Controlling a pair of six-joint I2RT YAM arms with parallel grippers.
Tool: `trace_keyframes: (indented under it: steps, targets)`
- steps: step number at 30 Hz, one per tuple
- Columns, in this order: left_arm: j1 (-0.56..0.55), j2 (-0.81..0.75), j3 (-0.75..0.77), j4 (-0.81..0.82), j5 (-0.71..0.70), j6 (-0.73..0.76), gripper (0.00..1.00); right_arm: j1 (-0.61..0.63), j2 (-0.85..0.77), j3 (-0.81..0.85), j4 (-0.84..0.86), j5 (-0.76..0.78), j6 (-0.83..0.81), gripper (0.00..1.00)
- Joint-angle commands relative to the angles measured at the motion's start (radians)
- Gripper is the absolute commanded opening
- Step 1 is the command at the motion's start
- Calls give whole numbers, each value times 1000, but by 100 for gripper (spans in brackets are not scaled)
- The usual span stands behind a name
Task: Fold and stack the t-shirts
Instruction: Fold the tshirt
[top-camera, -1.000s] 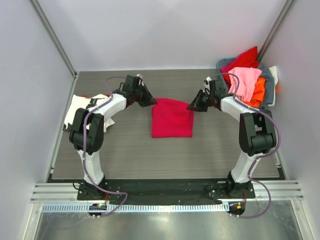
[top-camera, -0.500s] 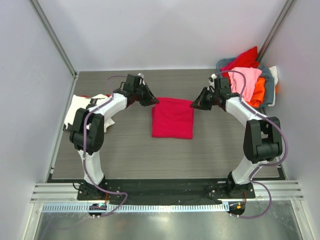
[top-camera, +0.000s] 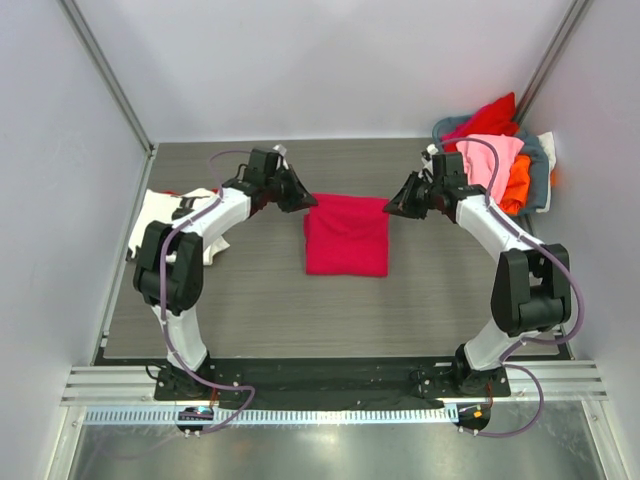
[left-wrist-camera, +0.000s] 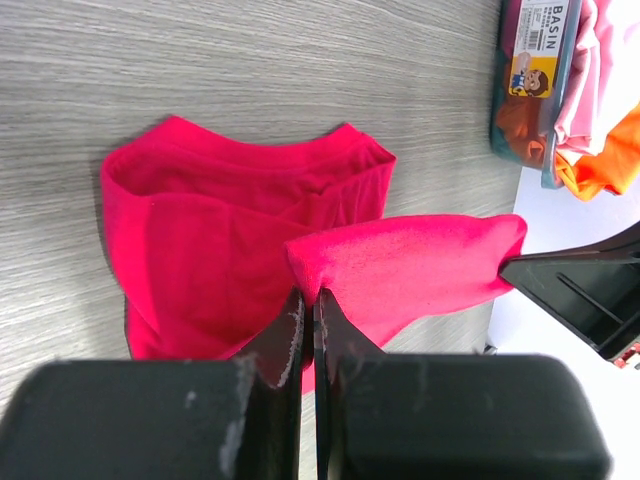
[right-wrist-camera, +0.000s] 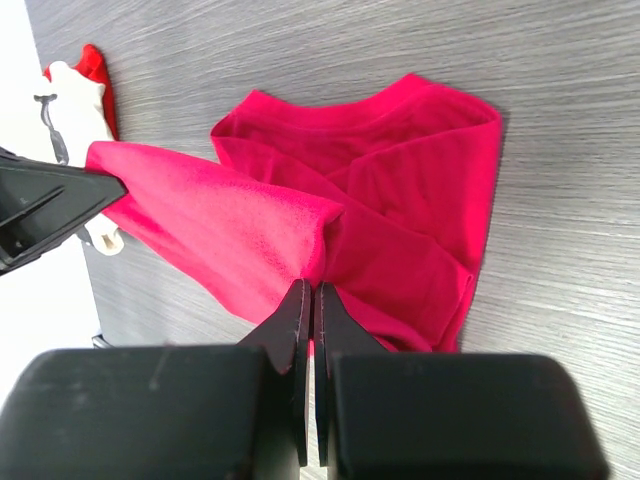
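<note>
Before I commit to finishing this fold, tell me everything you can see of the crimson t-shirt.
The crimson t-shirt is plain, soft cloth, partly folded into a rough rectangle in the middle of the table. Its collar shows as a curved rim in the wrist views. The left gripper and right gripper are each shut on one end of its far edge, holding that strip raised and stretched between them above the wrinkled layers lying on the table. Nothing else touches it.
</note>
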Motion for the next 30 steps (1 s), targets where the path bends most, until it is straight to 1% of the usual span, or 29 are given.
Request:
trace_keyframes:
  steps: [1,8,16,18,19,20,21,22,24,25,26,30]
  targets:
    - [2,18,52,7,14,-3,0,-4,23,41,-2,21,-21,1]
    - [4,89,121,-14,0,5,0,-5,115,103,-2,15,-32,3]
    - [4,226,227,-25,1,6,1,-13,219,174,1,35,-40,4]
    - [7,253,259,-25,0,6,3,-13,247,198,2,44,-43,11]
    - [7,267,268,-27,-3,5,7,-14,276,206,2,52,-41,29]
    - [7,286,276,-28,-8,6,18,-16,288,214,4,60,-43,42]
    - [8,294,284,-37,-17,6,45,-14,297,220,8,82,-41,53]
    - [8,296,288,-43,-38,19,53,-14,313,223,16,78,-43,63]
    - [10,276,278,-53,-61,29,72,-14,311,220,34,66,-37,68]
    - [10,264,270,-57,-83,38,76,-14,302,200,47,66,-34,69]
    - [8,248,249,-59,-89,57,77,-14,279,186,57,67,-34,70]
    - [10,160,213,-129,-138,112,77,-13,224,107,68,93,-40,70]
